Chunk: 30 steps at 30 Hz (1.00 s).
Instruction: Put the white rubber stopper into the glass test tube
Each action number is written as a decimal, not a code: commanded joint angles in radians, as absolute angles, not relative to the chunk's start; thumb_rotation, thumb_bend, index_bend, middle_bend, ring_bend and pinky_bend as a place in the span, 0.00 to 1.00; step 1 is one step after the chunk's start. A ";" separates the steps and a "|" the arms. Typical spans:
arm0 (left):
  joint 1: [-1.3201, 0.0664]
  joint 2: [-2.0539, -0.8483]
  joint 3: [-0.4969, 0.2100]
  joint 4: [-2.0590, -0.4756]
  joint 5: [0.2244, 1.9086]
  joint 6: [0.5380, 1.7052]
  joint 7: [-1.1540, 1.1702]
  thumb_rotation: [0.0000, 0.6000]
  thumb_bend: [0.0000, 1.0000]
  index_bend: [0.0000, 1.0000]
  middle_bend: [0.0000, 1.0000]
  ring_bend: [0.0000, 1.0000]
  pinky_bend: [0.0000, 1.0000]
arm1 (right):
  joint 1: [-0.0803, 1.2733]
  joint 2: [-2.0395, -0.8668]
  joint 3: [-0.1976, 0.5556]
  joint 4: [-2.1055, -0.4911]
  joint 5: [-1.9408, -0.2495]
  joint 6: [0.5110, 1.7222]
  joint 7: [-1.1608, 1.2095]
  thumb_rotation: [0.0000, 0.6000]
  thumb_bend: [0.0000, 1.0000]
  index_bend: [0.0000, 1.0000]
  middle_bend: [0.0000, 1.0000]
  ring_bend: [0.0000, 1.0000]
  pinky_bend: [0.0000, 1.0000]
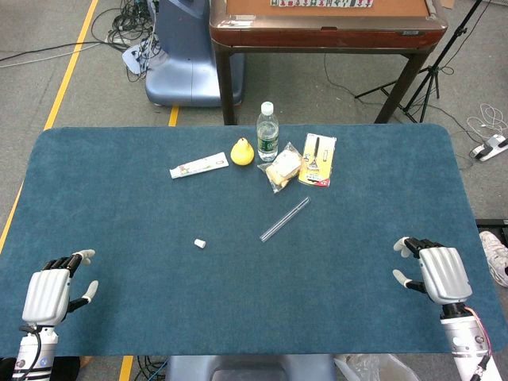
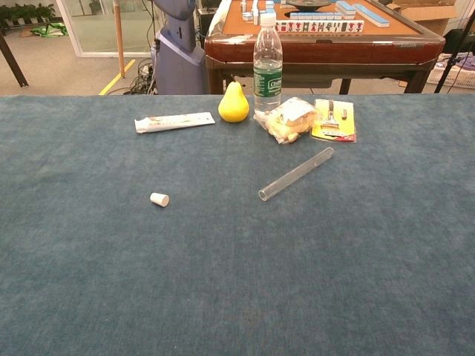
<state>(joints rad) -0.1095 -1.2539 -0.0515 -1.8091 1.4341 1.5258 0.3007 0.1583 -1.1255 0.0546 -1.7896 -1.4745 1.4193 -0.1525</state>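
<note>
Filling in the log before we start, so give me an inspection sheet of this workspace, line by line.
Surface: blue cloth table, flat.
Job's things: white rubber stopper lying apart from the glass test tube, which lies on its side.
Clutter: toothpaste tube, yellow pear, water bottle, snack bag, yellow card pack along the far edge.
Hands: left hand and right hand both empty, at the near corners.
Cables: tangle on floor.
Surroundings: mahjong table behind.
</note>
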 commanded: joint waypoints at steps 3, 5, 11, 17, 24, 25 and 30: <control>-0.107 -1.252 -0.052 -1.811 1.440 1.528 0.291 1.00 0.27 0.29 0.40 0.36 0.34 | 0.164 -1.116 0.060 -1.800 -1.480 1.414 -0.158 1.00 0.16 0.46 0.51 0.50 0.61; -0.105 -1.250 -0.050 -1.812 1.443 1.527 0.289 1.00 0.27 0.29 0.40 0.36 0.34 | 0.169 -1.113 0.065 -1.805 -1.480 1.410 -0.160 1.00 0.16 0.46 0.51 0.50 0.61; -0.099 -1.247 -0.046 -1.814 1.453 1.531 0.282 1.00 0.27 0.29 0.40 0.36 0.34 | 0.230 -1.100 0.086 -1.820 -1.477 1.329 -0.193 1.00 0.16 0.46 0.54 0.50 0.61; -0.096 -1.244 -0.044 -1.814 1.460 1.530 0.276 1.00 0.27 0.29 0.40 0.36 0.34 | 0.365 -1.107 0.138 -1.814 -1.440 1.159 -0.260 1.00 0.16 0.46 0.58 0.58 0.67; -0.085 -1.243 -0.046 -1.813 1.456 1.540 0.270 1.00 0.27 0.30 0.40 0.36 0.33 | 0.539 -1.191 0.194 -1.703 -1.393 0.963 -0.279 1.00 0.18 0.46 0.79 0.92 1.00; -0.084 -1.242 -0.046 -1.813 1.456 1.541 0.270 1.00 0.27 0.30 0.40 0.36 0.33 | 0.560 -1.206 0.197 -1.684 -1.387 0.939 -0.279 1.00 0.19 0.46 0.82 0.96 1.00; -0.080 -1.242 -0.048 -1.816 1.454 1.543 0.273 1.00 0.27 0.30 0.40 0.36 0.33 | 0.659 -1.301 0.207 -1.554 -1.352 0.834 -0.272 1.00 0.22 0.46 0.95 1.00 1.00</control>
